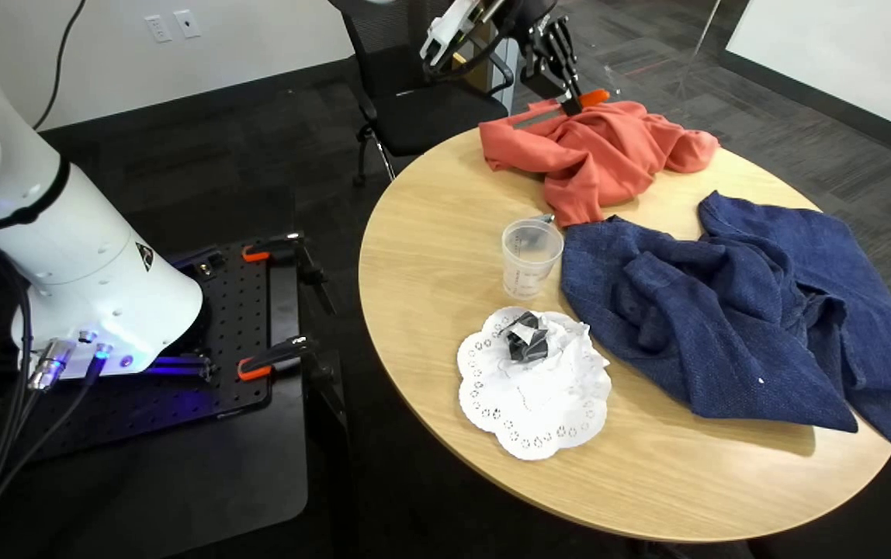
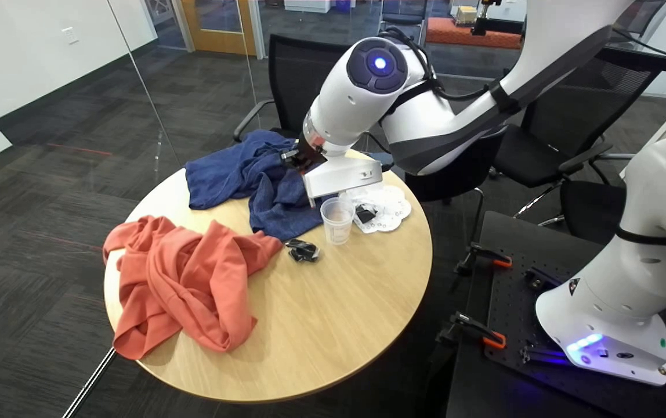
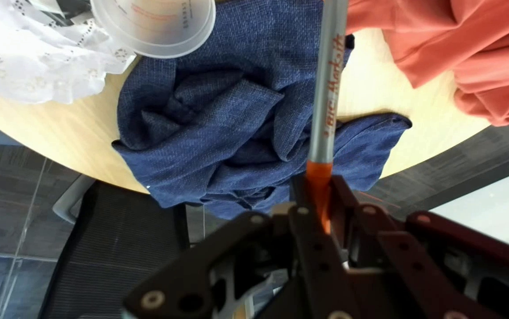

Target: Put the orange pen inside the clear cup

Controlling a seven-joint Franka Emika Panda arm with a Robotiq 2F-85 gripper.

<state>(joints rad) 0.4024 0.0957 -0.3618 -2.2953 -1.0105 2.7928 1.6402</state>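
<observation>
Gripping hand [image 3: 321, 201]: closed around the orange part of the pen [image 3: 327, 93], below the wrist view's centre
Pen: reaching the top edge, right of the cup [image 3: 157, 26]
Cup: upright on the surface [image 3: 72, 128], upper left

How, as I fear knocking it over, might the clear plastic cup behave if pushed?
The clear plastic cup is probably light: its see-through wall looks thin. Narrower at base than rim, it may tip if pushed high; the smooth-looking tabletop might let it slide.
</observation>
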